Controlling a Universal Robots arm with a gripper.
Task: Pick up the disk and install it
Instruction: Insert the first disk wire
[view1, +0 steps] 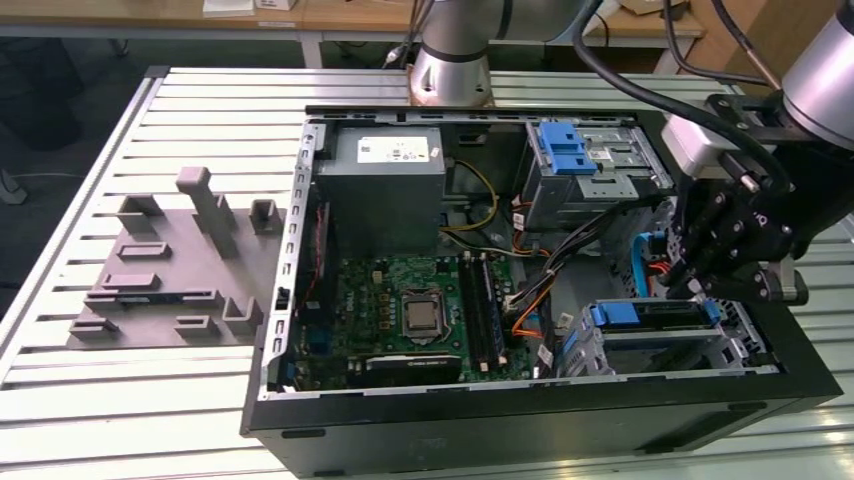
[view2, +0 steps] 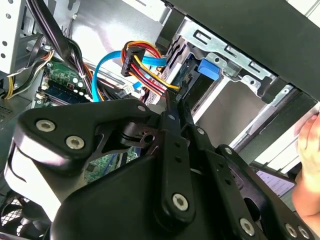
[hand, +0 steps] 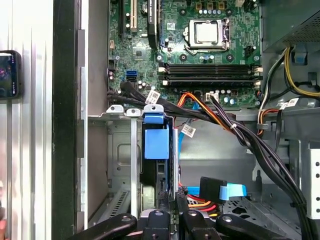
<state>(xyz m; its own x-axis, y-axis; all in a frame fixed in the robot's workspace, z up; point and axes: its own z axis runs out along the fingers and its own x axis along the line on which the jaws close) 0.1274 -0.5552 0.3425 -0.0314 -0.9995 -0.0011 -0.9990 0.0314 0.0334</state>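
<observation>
The disk (view1: 654, 315) lies in the lower drive cage (view1: 667, 350) at the exterior view's right, inside the open computer case. Its blue carrier (hand: 156, 142) sits between the cage's metal rails, and the blue end (view2: 209, 69) also shows past my fingertips. My black gripper (view1: 701, 285) hangs just above the cage. In both wrist views its fingers are pressed together, and the gripper (hand: 167, 202) tips (view2: 175, 102) reach the disk's near edge. Whether they touch the disk is unclear.
Bundled cables (hand: 220, 117) and a blue data cable (view2: 107, 60) cross beside the cage. The motherboard (view1: 414, 310), a grey box with a white sticker (view1: 387, 165) and an upper cage with a blue latch (view1: 574, 150) occupy the case. A grey fixture (view1: 167, 270) lies on the slatted table. A person's hand (view2: 307, 165) is close by.
</observation>
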